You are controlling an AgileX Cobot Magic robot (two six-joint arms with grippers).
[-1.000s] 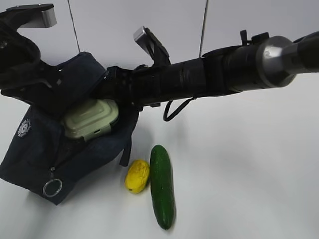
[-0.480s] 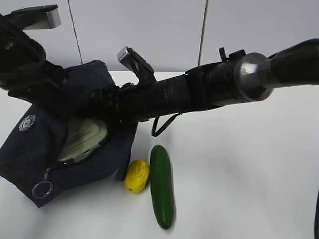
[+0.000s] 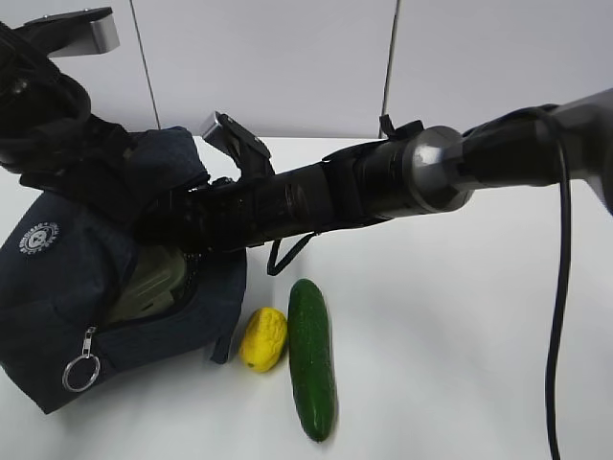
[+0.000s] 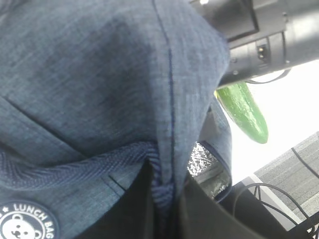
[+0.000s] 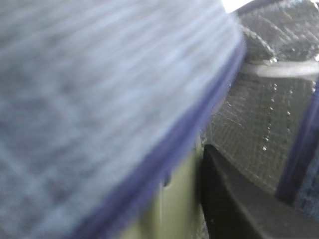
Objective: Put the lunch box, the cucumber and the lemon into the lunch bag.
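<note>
The navy lunch bag (image 3: 57, 278) lies at the left with its white logo and ring pull toward me. My left gripper (image 4: 162, 199) is shut on the fabric edge of the bag's opening and holds the top up. My right gripper (image 3: 187, 240) reaches across into the bag's mouth and is mostly hidden by fabric. One dark finger (image 5: 239, 199) presses the sage-green lunch box (image 5: 177, 209), which sits partly inside the bag in the exterior view (image 3: 153, 283). The yellow lemon (image 3: 263, 338) and the cucumber (image 3: 312, 356) lie side by side on the table, right of the bag.
The white table (image 3: 460, 364) stretches to the right of the cucumber. The right arm's black body (image 3: 383, 187) spans the middle above the table. Silvery lining (image 4: 202, 159) shows in the bag's opening. A grey wall stands behind.
My right arm has pushed leftward and deeper into the bag, and the lunch box has gone from resting at the opening to mostly inside. The bag has shifted left.
</note>
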